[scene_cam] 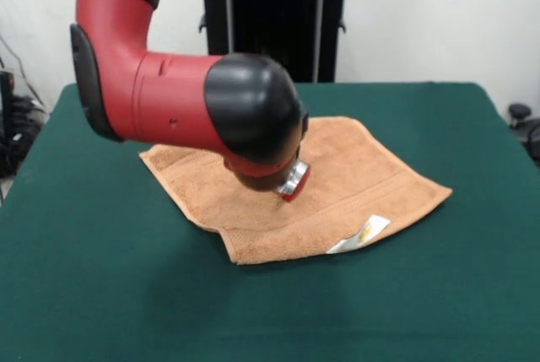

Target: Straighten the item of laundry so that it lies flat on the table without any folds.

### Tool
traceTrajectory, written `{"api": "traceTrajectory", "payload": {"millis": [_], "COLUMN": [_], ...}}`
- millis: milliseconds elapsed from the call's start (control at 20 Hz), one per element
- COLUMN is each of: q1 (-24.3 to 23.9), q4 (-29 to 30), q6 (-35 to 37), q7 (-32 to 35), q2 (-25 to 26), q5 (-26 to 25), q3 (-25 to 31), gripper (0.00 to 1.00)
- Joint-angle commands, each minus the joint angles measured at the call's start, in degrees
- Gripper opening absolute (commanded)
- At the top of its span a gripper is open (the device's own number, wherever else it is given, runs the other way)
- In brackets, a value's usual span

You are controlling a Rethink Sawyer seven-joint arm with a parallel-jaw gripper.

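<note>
The item of laundry (371, 178), an orange-tan terry towel, lies spread in the middle of the table (439, 294), which is covered in dark green cloth. Its white label with a yellow mark (360, 233) sits near the front edge. The front left corner (226, 237) looks doubled over, with a thicker edge. My red and black arm (169, 96) reaches in from the upper left and hangs low over the towel's middle. Its silver-ringed end (294, 181) is just above or touching the cloth. The gripper itself is mostly hidden behind the arm's wrist.
The black pedestal (270, 16) stands beyond the table's far edge. Dark equipment and cables (13, 126) sit off the left side. A small black object (519, 113) is off the right side. Green cloth surrounds the towel on all sides.
</note>
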Motion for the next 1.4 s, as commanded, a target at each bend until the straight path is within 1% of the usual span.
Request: {"api": "traceTrajectory", "payload": {"millis": [50,250,550,900,1250,1400], "q1": [-2.9,-3.7,-4.0,-4.2,-5.4,-5.7], "q4": [-15.5,-17.3,-18.2,-20.6,-23.8,-24.0], "q6": [-45.7,-44.5,-44.9,-44.5,-43.2,-42.4], "q7": [-13.7,-16.2,-17.1,-19.1,-25.2,-26.1], "q2": [20.5,21.4,21.7,22.7,24.0,23.8], "q5": [-11.3,-12.1,-13.0,-14.1,-15.8,-16.5], "q3": [11.7,13.3,14.2,15.7,19.1,19.5], "gripper": [1.00,1.00,1.00,1.00,1.00,1.00]}}
